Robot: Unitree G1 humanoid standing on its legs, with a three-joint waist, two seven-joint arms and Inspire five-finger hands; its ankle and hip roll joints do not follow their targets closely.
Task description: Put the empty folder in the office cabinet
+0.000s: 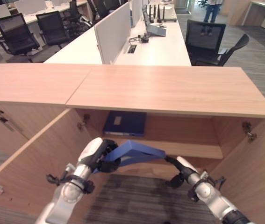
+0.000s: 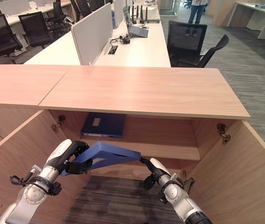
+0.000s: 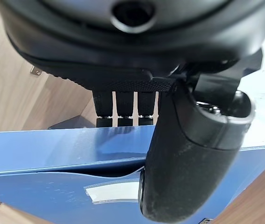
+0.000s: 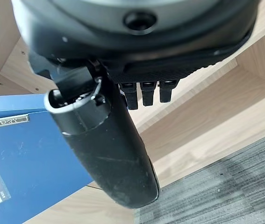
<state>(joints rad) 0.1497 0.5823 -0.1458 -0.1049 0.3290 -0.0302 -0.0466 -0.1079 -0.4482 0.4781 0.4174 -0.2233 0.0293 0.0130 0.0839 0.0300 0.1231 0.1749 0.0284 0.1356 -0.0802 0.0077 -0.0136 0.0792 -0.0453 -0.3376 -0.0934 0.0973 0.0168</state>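
The blue folder (image 2: 105,156) is held in the air in front of the open cabinet (image 2: 137,93), just below the front edge of the cabinet's middle shelf (image 2: 169,151) and above the grey carpet (image 2: 113,200). Its long axis runs across the cabinet opening, roughly parallel to the shelf edge; the end nearer the cabinet's left door (image 2: 20,149) sits slightly lower, and the covers stand a little apart along one edge in the left wrist view. The left hand (image 2: 74,158) grips that lower end — thumb (image 3: 188,154) pressed across one cover, fingers (image 3: 123,109) curled behind the other. The right hand (image 2: 152,169) meets the opposite end at the folder's corner; in the right wrist view its fingers are straight and its thumb (image 4: 109,154) extended, not closed around the folder. On the upper shelf, at the cabinet's left rear, a second dark blue folder (image 2: 103,124) lies flat. Both cabinet doors stand open, the right door (image 2: 239,168) beside the right arm. Beyond the cabinet's wooden top stand white desks (image 2: 137,46) with divider panels, black office chairs (image 2: 188,39), and a person's legs (image 2: 196,13) far back.
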